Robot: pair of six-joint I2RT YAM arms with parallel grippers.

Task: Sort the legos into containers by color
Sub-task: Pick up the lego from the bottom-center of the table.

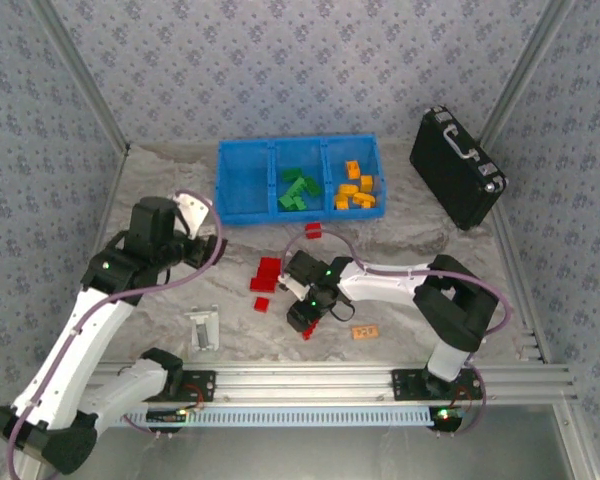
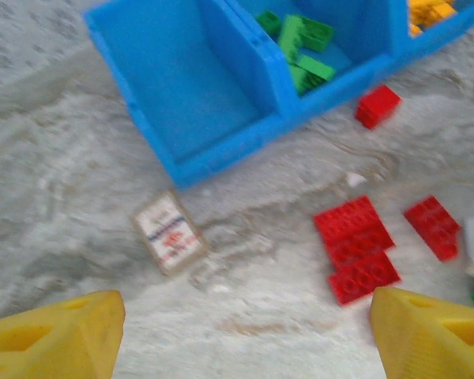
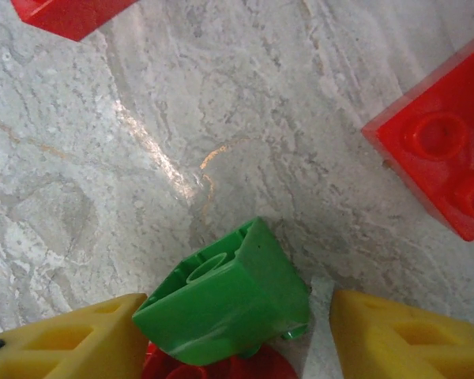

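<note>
One green lego [image 3: 213, 312] not yet sorted

Shows the right pincer [image 3: 237, 302] released low over the desk [image 1: 410, 245], jaws apart around the tilted green lego: touching one yellow finger [image 3: 63, 343], just clear of the other. Shows red legos [image 1: 268, 272] loose on the desk nearby, another just before the blue tray [image 1: 245, 185]. Places green legos [image 1: 297, 190] in the middle container [image 1: 300, 157], orange-yellow legos [image 1: 355, 188] in the right container [image 1: 368, 156]. Shows the left pincer [image 2: 245, 324] released too, fingers wide apart above the desk, facing the tray.
</note>
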